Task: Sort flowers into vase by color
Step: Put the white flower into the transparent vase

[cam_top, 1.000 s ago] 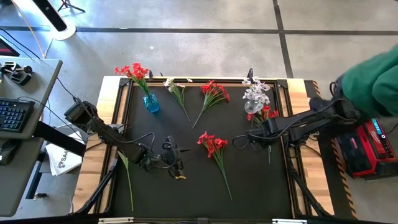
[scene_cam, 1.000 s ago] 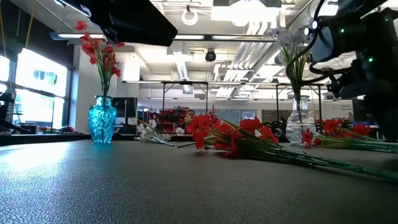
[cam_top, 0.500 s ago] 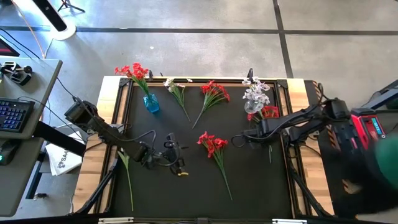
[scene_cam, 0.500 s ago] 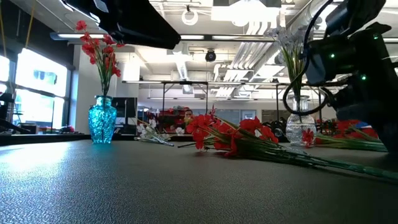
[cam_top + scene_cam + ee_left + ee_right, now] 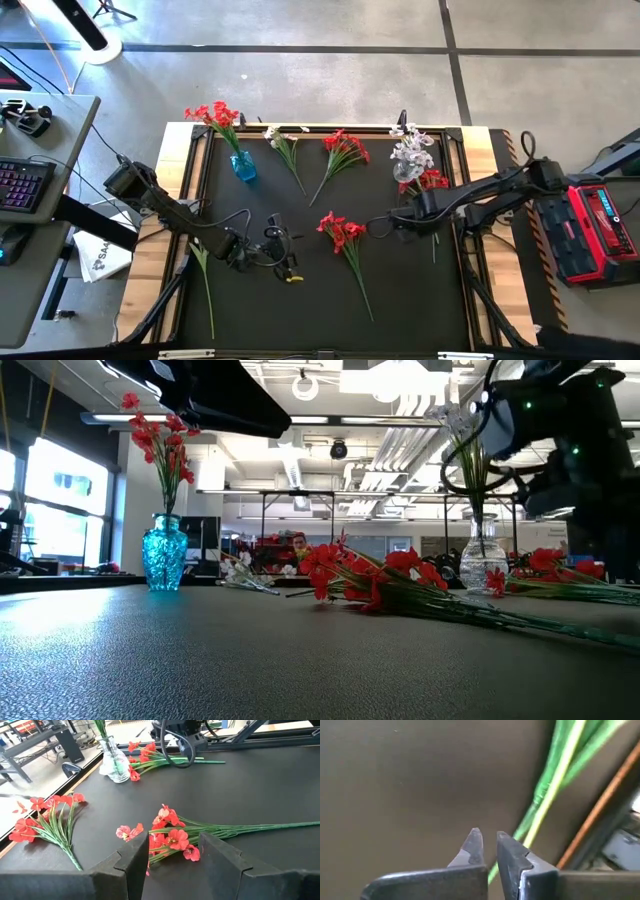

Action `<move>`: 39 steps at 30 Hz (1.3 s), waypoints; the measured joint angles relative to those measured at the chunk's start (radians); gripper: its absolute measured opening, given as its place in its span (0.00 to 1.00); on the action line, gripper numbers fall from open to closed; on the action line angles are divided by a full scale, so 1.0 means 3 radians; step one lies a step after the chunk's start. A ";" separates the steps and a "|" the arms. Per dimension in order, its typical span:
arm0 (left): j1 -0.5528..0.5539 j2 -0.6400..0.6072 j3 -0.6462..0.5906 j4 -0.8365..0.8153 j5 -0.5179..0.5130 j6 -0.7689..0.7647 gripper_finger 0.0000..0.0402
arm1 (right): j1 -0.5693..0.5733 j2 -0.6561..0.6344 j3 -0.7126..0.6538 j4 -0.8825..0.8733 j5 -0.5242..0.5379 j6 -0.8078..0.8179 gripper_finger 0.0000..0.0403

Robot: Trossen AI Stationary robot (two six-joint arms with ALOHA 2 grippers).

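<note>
A blue vase at the far left holds red flowers. A clear vase at the far right holds white flowers. Flat on the black mat lie a white sprig, a red sprig, another red sprig in the middle, and a red sprig by the clear vase. My right gripper points down beside that last sprig's green stem, slightly open with nothing between its tips. My left gripper stands open left of the middle sprig, clear of it.
A loose green stem lies along the mat's left edge. The wooden table frame borders the mat. A red power pack sits beyond the right edge. Bare mat lies along the near side.
A person's green sleeve at the table's right edge has moved out of the high view. My right arm has shifted a little over the red sprig by the clear vase. The flowers and vases lie as before.
</note>
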 joint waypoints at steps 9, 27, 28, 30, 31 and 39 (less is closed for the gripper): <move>-0.0001 0.0029 0.0003 0.0009 -0.0002 0.0025 0.40 | -0.0082 0.0016 -0.0106 -0.0295 0.0128 0.0359 0.26; 0.0107 0.0519 0.0000 0.0333 0.0001 0.0262 0.40 | -0.0296 0.0633 -0.0113 -0.0178 0.0184 0.0271 0.30; 0.0106 0.0519 0.0000 0.0333 0.0001 0.0261 0.40 | -0.0296 0.0697 -0.0111 -0.0103 0.0176 0.0198 0.29; 0.0106 0.0519 0.0000 0.0333 0.0000 0.0261 0.40 | -0.0308 0.0777 -0.0124 0.0061 0.0144 0.0025 0.29; 0.0106 0.0519 0.0000 0.0333 0.0001 0.0258 0.40 | -0.0320 0.0816 -0.0117 0.0078 0.0132 -0.0022 0.28; 0.0100 0.0519 0.0000 0.0384 0.0000 0.0253 0.40 | -0.0339 0.0655 -0.0136 0.0039 0.0100 -0.0119 0.04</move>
